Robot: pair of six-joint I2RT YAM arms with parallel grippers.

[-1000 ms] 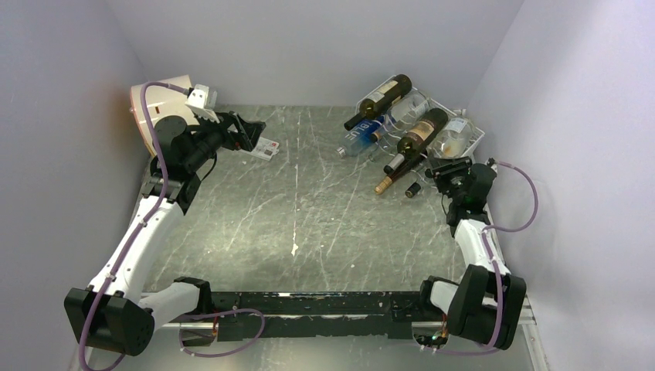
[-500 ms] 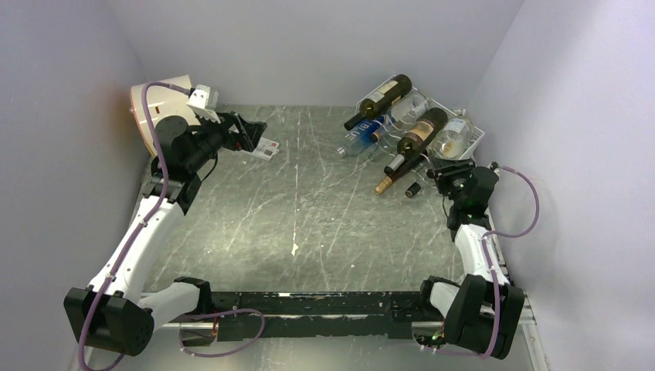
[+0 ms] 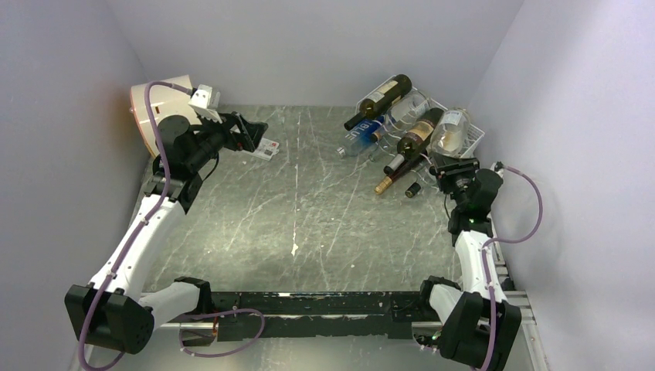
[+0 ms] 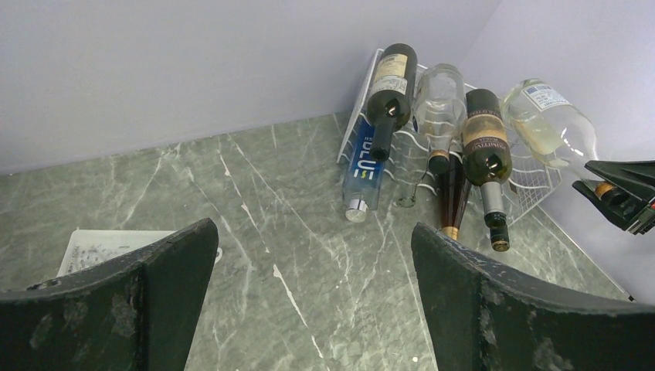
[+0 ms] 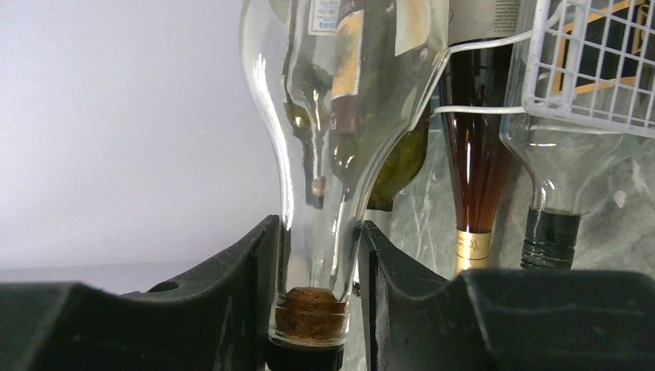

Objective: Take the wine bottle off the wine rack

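- Clamps neck of clear wine bottle [image 3: 452,127] in right gripper [image 5: 318,263], upper right of top view.
- Held just above wine rack [image 4: 533,176], long axis running up-frame from the grip.
- Holds left gripper [image 4: 309,255] spread, far left.

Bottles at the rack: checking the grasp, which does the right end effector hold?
The clear corked bottle at the wine rack's right end; only its neck sits pinched in the right end effector.

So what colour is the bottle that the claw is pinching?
The bottle is clear glass with a brown cork; best in the right wrist view.
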